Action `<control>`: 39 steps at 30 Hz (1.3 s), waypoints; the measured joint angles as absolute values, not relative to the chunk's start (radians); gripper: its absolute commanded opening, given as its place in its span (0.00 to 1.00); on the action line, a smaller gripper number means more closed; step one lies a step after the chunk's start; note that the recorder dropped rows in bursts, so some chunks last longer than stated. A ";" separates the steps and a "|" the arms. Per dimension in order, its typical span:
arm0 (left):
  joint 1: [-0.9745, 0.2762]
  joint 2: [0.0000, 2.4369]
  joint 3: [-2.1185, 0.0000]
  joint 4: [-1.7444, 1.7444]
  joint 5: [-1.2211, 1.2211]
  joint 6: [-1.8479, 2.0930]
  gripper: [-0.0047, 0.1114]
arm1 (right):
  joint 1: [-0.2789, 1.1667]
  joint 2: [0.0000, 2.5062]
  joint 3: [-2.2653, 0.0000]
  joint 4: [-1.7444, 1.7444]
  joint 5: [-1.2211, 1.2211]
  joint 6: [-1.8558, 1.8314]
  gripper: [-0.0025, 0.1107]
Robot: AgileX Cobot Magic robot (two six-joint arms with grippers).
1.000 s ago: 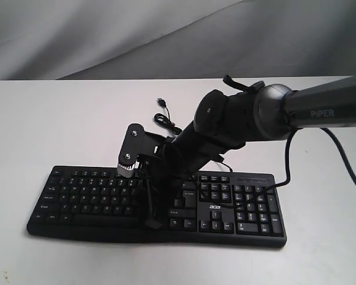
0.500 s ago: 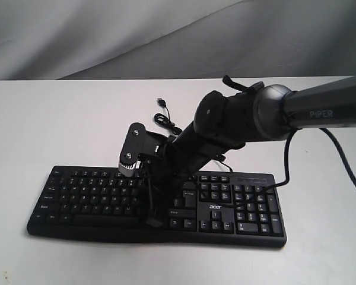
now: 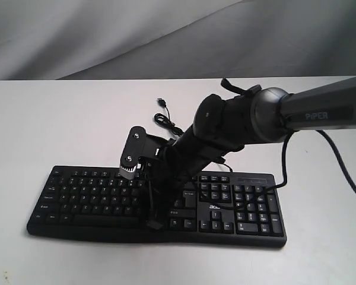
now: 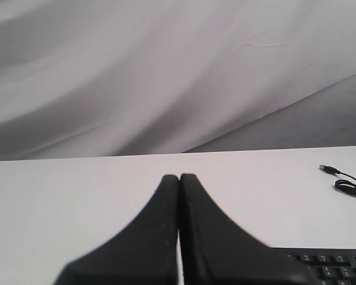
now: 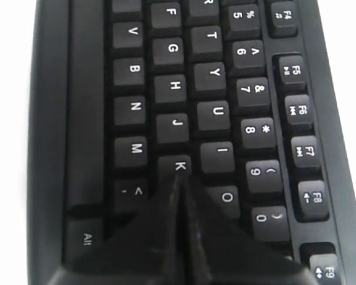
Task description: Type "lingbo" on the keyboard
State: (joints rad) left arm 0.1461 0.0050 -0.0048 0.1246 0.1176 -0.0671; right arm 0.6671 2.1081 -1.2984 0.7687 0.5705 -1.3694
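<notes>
The black keyboard (image 3: 95, 196) lies across the front of the white table, with its number pad and acer logo to the right. My right gripper (image 3: 155, 224) is shut and empty, pointing steeply down onto the keyboard's middle. In the right wrist view the keyboard (image 5: 166, 53) fills the frame and the right gripper (image 5: 181, 178) has its tips at the near edge of the K key (image 5: 178, 165), beside the O key (image 5: 225, 197); the key under the fingers is hidden. My left gripper (image 4: 179, 177) is shut and empty, over bare table beside a corner of the keyboard (image 4: 332, 267).
The keyboard's thin USB cable (image 3: 166, 122) lies coiled on the table behind it, plug end free, and the cable (image 4: 350, 184) also shows in the left wrist view. The right arm's cable (image 3: 344, 172) hangs at the right. Grey cloth backs the white table (image 3: 47, 119).
The right arm has shifted only slightly, the wrist dipping a little lower. Its shut tips stay over the same keys in the middle of the keyboard.
</notes>
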 measured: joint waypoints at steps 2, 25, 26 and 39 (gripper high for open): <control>0.146 0.005 -0.005 0.125 0.118 -0.067 0.04 | 0.667 2.112 -1.298 0.771 0.571 -1.369 0.02; 0.146 0.005 -0.005 0.125 0.118 -0.067 0.04 | 0.687 2.157 -1.400 0.780 0.545 -1.358 0.02; 0.146 0.005 -0.005 0.125 0.118 -0.067 0.04 | 0.687 2.159 -1.400 0.780 0.545 -1.358 0.02; 0.146 0.005 -0.005 0.125 0.118 -0.067 0.04 | 0.687 2.169 -1.400 0.780 0.540 -1.358 0.02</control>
State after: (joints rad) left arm 0.1461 0.0050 -0.0048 0.1246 0.1176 -0.0671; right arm 0.6869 2.1694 -1.3999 0.7798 0.5396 -1.3577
